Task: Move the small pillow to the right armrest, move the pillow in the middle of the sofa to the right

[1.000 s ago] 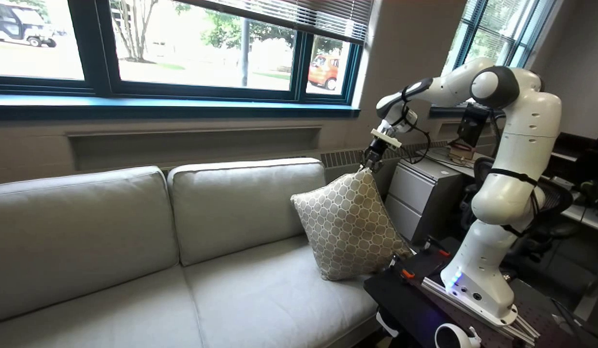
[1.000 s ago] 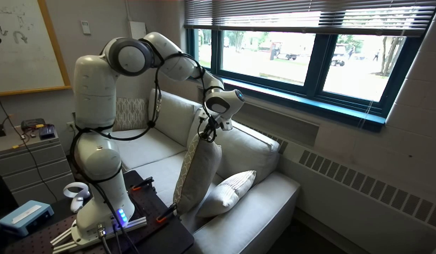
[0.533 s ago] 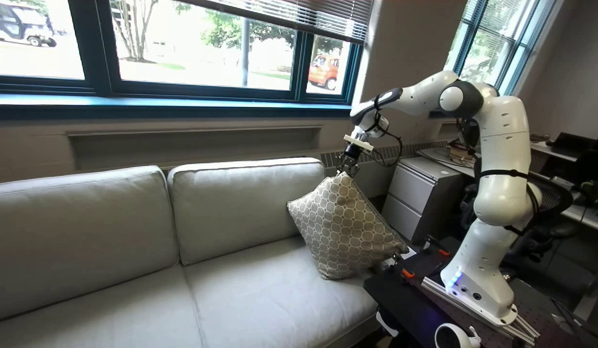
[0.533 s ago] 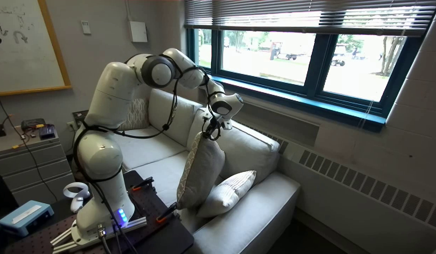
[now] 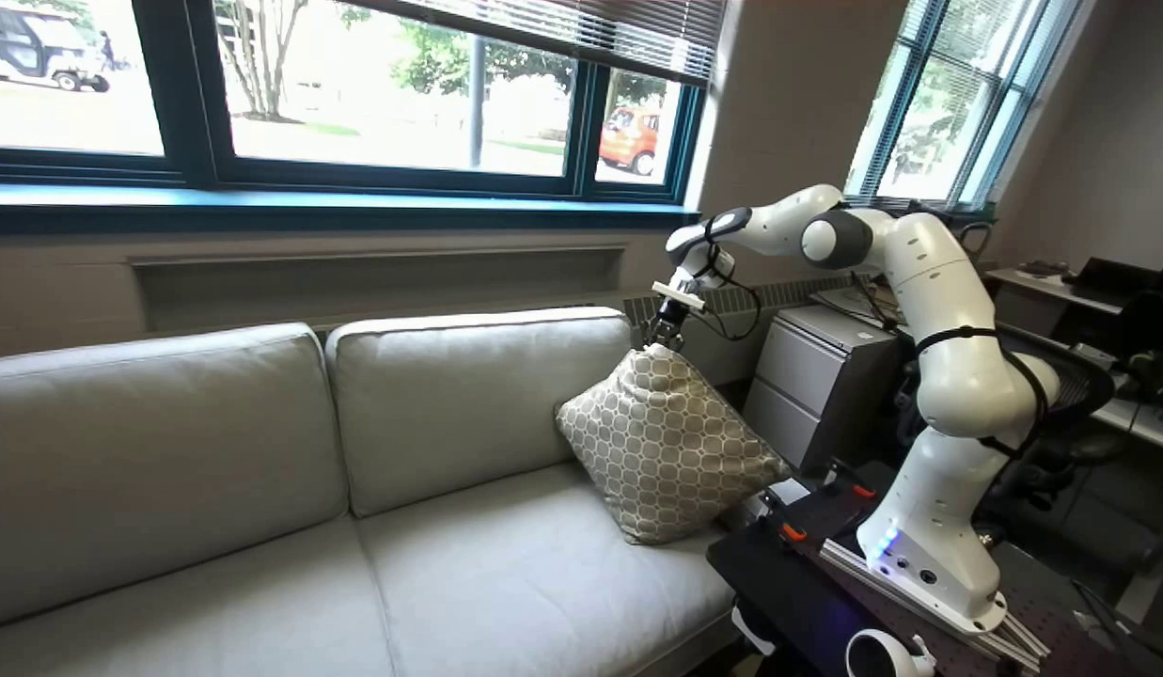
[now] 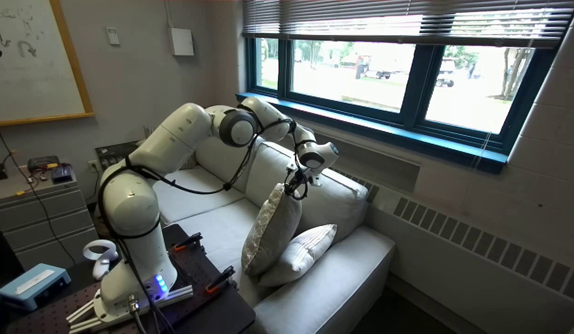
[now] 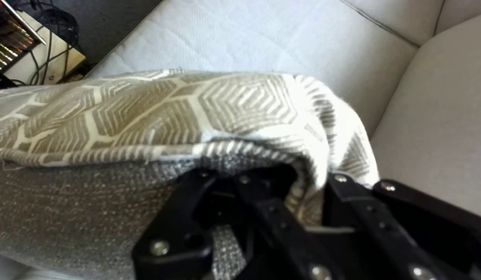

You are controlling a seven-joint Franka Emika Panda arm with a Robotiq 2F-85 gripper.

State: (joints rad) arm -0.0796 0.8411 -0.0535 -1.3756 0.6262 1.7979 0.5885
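Sofa (image 6: 217,221) is running back from its right armrest (image 6: 332,278), small pillow (image 6: 299,256) resting just inside. Beyond, gripper (image 5: 665,340) is pinching patterned pillow (image 5: 670,449) by its top corner. Second move is likely nearing completion; next is probably calling for settling, then release. Versus earlier, held corner is sitting lower and nearer the sofa's back.

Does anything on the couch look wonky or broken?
The big patterned pillow looks wonky: it's tilted like a diamond, with the claw pinching its top corner into a crumple. In an exterior view, the small white pillow beside it sits slanted too. I can't see any rips or spills.
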